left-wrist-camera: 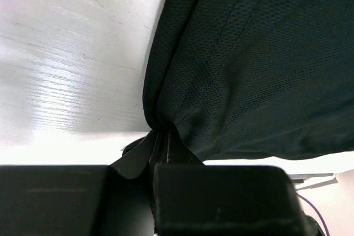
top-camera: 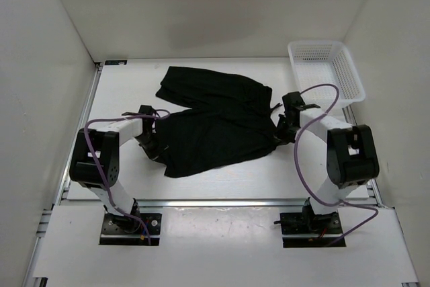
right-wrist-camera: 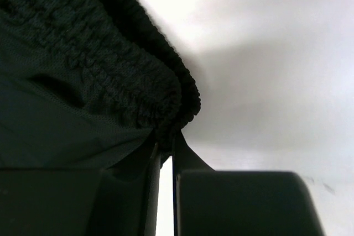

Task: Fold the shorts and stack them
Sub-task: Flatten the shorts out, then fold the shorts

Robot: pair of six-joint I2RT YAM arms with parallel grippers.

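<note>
The black shorts (top-camera: pixel 215 119) lie spread on the white table, not yet folded, with the near leg lying beside the far one. My left gripper (top-camera: pixel 153 140) is shut on the left hem edge of the shorts (left-wrist-camera: pixel 243 64); the fabric bunches between the fingertips (left-wrist-camera: pixel 159 136). My right gripper (top-camera: pixel 282 129) is shut on the gathered waistband (right-wrist-camera: pixel 127 81) at the right side, the elastic pinched at the fingertips (right-wrist-camera: pixel 165 139). The held parts of the cloth are hidden inside the jaws.
A white plastic basket (top-camera: pixel 327 68) stands at the back right corner. White walls enclose the table on three sides. A purple cable loops over each arm (top-camera: pixel 316 99). The aluminium rail (top-camera: pixel 215 203) runs along the near edge.
</note>
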